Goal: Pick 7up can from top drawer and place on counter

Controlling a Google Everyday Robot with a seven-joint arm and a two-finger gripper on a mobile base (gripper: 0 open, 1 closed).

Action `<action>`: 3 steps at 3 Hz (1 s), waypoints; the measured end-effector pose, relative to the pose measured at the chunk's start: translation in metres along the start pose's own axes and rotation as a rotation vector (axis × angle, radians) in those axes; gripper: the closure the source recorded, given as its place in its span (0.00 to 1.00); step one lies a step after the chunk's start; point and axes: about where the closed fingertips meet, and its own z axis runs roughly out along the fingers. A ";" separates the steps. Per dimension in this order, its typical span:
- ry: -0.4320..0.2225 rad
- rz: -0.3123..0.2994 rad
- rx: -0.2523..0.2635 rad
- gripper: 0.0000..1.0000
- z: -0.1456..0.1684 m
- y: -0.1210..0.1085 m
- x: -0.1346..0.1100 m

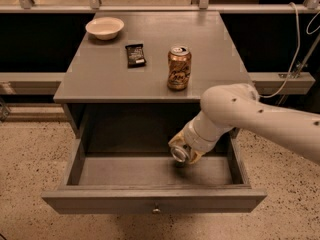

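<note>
Nearest the camera, the top drawer point(100, 201) stood pulled fully out. It was a wide, shallow box of matt grey painted wood with a flat front panel and one small round metal knob point(156, 210). The visible part of its bare floor carried nothing but a soft shadow under the tool.

Inside the drawer, right of centre, the gripper point(182, 151) was clamped on the 7up can point(178, 154). Pale yellowish fingers point(174, 140) sat on either side of the thin silvery body. The can was tilted, with one round end turned toward the camera. It appeared to hang just above the drawer floor rather than rest on it, though contact could not be ruled out. The smooth, white, rounded arm point(235, 106) came in from the right, over the drawer's side wall.

Progress, as judged: the drawer was open and the grasp made. Raising the can clear of the drawer, carrying it up and back, and setting it down were all left.

Beyond, the counter point(100, 71) was a flat grey top in the same wood finish. A copper-brown can point(179, 67) stood upright near its front edge. A dark packet point(135, 55) lay flat further back and to the left. A shallow cream bowl point(105, 27) sat at the far left corner. Bare surface remained left of the brown can, which looked the likeliest place to set down.
</note>
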 end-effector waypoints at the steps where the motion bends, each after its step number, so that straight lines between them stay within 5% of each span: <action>1: -0.049 0.005 0.191 1.00 -0.062 -0.003 -0.008; 2: -0.077 0.010 0.337 1.00 -0.127 0.019 -0.005; 3: -0.030 -0.041 0.437 1.00 -0.193 0.042 0.012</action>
